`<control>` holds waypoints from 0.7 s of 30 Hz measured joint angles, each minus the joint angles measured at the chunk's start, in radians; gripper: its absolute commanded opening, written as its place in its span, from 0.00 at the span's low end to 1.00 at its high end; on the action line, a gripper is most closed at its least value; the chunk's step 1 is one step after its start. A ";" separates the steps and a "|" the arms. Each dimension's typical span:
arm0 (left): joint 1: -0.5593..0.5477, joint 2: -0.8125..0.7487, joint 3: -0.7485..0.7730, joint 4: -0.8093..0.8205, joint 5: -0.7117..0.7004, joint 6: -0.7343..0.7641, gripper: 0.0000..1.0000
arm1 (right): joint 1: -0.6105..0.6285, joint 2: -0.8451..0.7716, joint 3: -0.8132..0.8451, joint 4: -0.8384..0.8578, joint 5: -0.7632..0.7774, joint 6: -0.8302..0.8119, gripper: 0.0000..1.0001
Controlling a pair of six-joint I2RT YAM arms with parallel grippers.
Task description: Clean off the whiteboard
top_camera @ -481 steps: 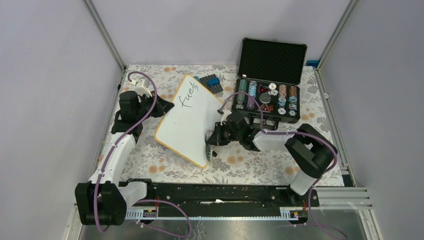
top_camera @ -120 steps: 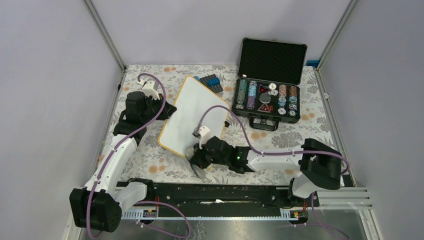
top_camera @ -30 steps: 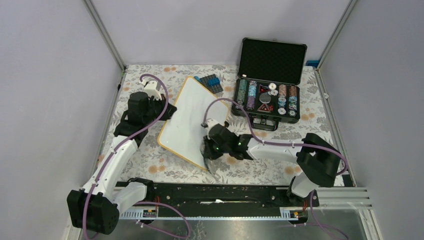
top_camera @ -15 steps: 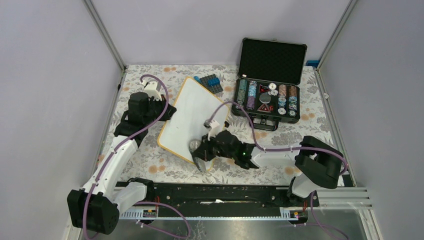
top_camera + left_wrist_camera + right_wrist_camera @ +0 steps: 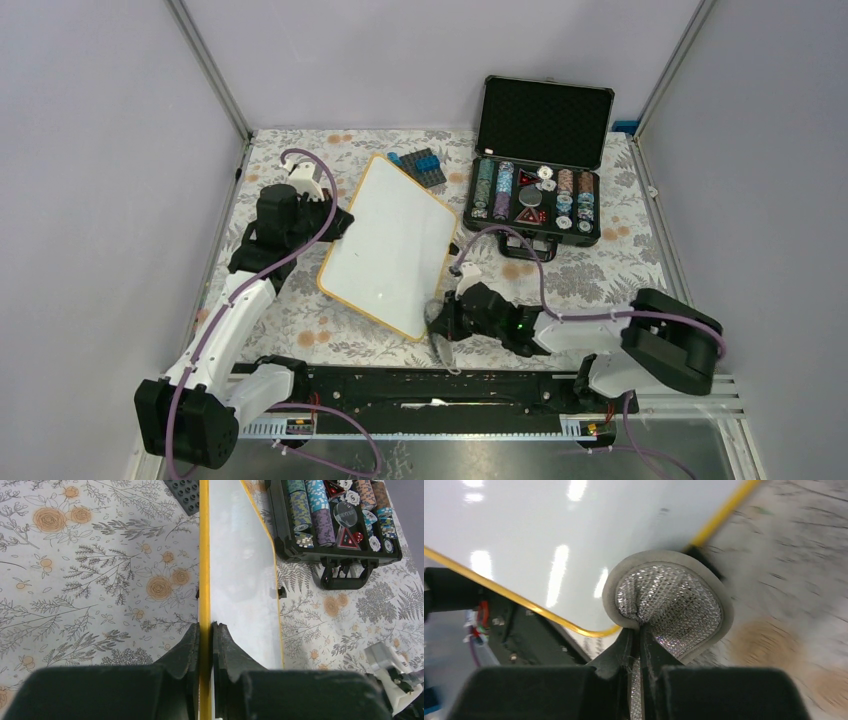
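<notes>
White and unmarked, the board [image 5: 385, 240] sits left of centre on the table [image 5: 610, 265], near the chip case [image 5: 540, 195]. The left gripper [image 5: 205, 630] is clamped on its yellow rim. The right gripper [image 5: 640, 632] pinches a grey mesh pad [image 5: 669, 602] just off the board's near right corner. Risk: the rim hold is narrow, so a hard wipe could twist the board loose. The pad is held by one fold and may slip.
</notes>
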 measured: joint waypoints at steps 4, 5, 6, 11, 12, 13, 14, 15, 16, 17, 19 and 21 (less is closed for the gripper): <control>0.000 -0.002 0.000 -0.002 0.000 -0.008 0.17 | -0.024 -0.167 -0.023 -0.214 0.092 -0.032 0.00; 0.000 -0.002 0.000 -0.003 -0.001 -0.008 0.24 | -0.035 -0.222 -0.023 -0.264 0.118 -0.047 0.00; -0.001 -0.002 0.002 -0.007 -0.005 -0.006 0.31 | -0.045 -0.273 -0.021 -0.301 0.144 -0.062 0.00; -0.027 0.000 0.008 -0.115 0.004 0.012 0.67 | -0.127 -0.410 0.059 -0.438 0.254 -0.157 0.00; -0.034 0.003 0.012 -0.138 0.008 0.013 0.71 | -0.154 -0.410 0.081 -0.458 0.270 -0.174 0.00; -0.037 0.006 0.016 -0.152 0.010 0.017 0.79 | -0.177 -0.407 0.097 -0.473 0.281 -0.186 0.01; -0.037 0.011 0.028 -0.174 0.010 0.017 0.91 | -0.208 -0.401 0.111 -0.494 0.292 -0.196 0.06; -0.037 0.015 0.040 -0.188 0.009 0.019 0.96 | -0.235 -0.393 0.120 -0.509 0.301 -0.201 0.11; -0.037 0.019 0.054 -0.200 0.007 0.022 0.98 | -0.266 -0.381 0.127 -0.527 0.308 -0.203 0.13; -0.037 0.024 0.076 -0.217 0.005 0.022 0.99 | -0.295 -0.365 0.129 -0.546 0.315 -0.201 0.13; -0.037 0.029 0.127 -0.243 0.000 0.025 0.99 | -0.352 -0.328 0.130 -0.594 0.326 -0.192 0.13; -0.037 0.028 0.178 -0.254 -0.007 0.027 0.99 | -0.407 -0.291 0.130 -0.640 0.325 -0.177 0.19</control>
